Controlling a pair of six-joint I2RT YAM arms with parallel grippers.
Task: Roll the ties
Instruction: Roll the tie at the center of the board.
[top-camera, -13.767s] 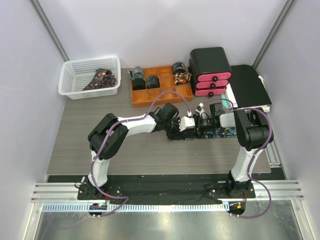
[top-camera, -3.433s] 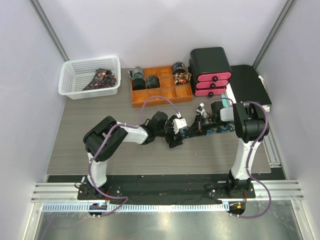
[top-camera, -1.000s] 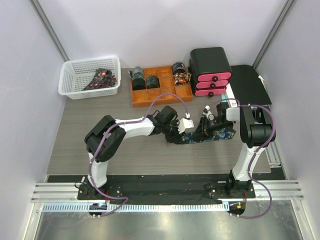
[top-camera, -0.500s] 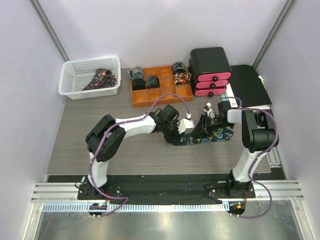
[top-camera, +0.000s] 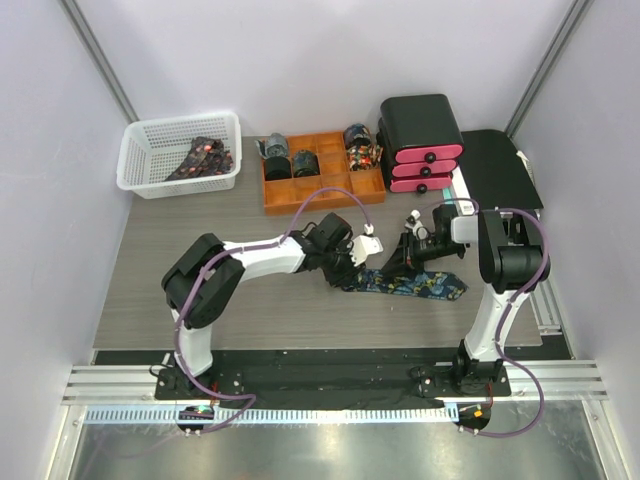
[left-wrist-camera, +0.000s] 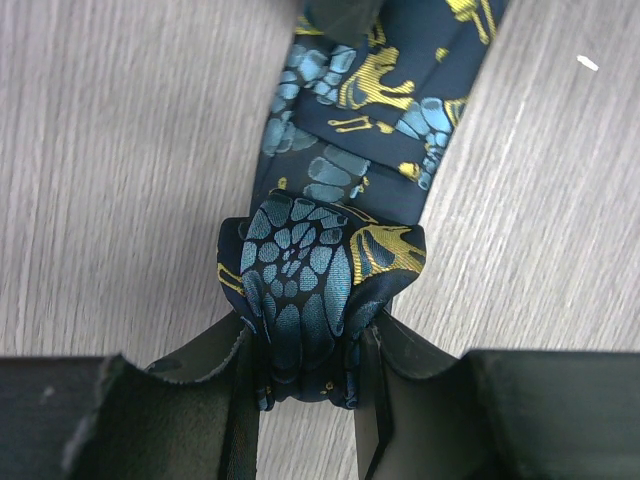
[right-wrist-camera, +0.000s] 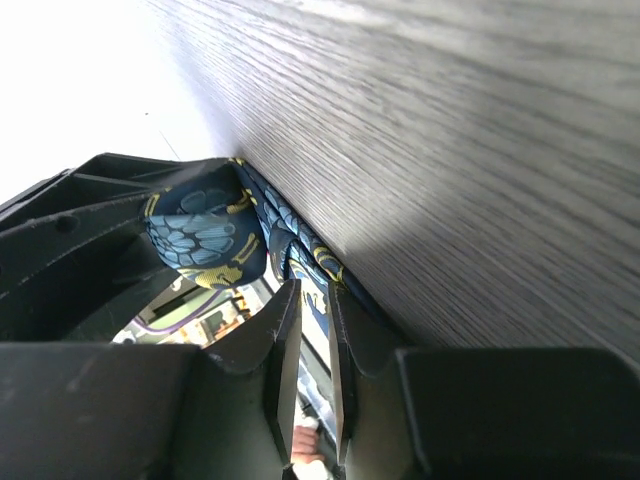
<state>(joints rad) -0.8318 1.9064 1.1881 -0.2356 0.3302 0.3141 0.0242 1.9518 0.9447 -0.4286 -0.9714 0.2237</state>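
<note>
At centre of table, tie: rolling step, L gripper pinching small starter coil, R gripper narrow, hold unclear; next needs coil turned along flat tail.

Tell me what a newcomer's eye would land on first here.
The dark navy necktie patterned in teal and gold lies mid-table, its coiled end pinched in the left gripper. Behind it, an orange plastic tray holds finished rolls, beside a black-and-pink drawer unit.
</note>
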